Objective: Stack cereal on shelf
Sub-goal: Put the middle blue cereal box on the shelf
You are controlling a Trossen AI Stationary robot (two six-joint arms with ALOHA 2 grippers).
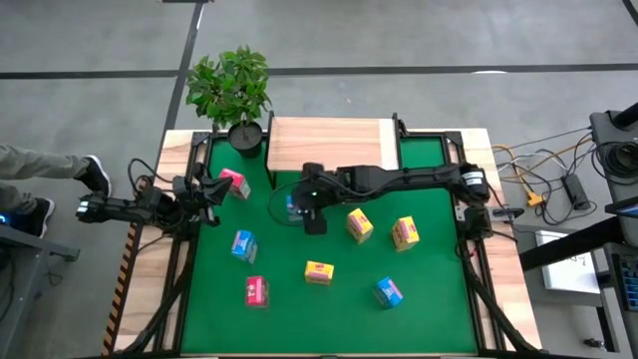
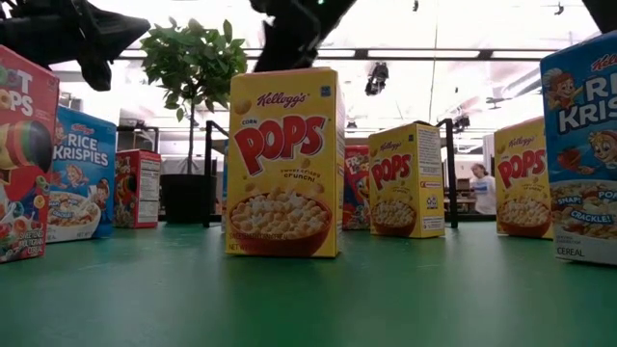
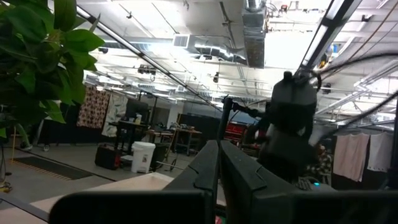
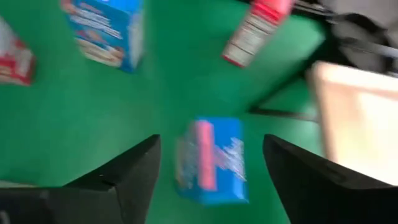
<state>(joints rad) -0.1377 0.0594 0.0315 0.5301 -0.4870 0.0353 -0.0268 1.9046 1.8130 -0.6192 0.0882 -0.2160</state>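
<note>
At the far left, the left gripper is seen clenched on nothing, just beside a red box lying on the green mat. A blue box and another red one are found nearer. The shelf is set at the far edge, beside a potted plant. Near its front, the right gripper is held released (fingers spread wide) above a blue cereal box, which rests on the mat between the fingers, untouched. To the right, three yellow boxes and one more blue box are scattered.
</note>
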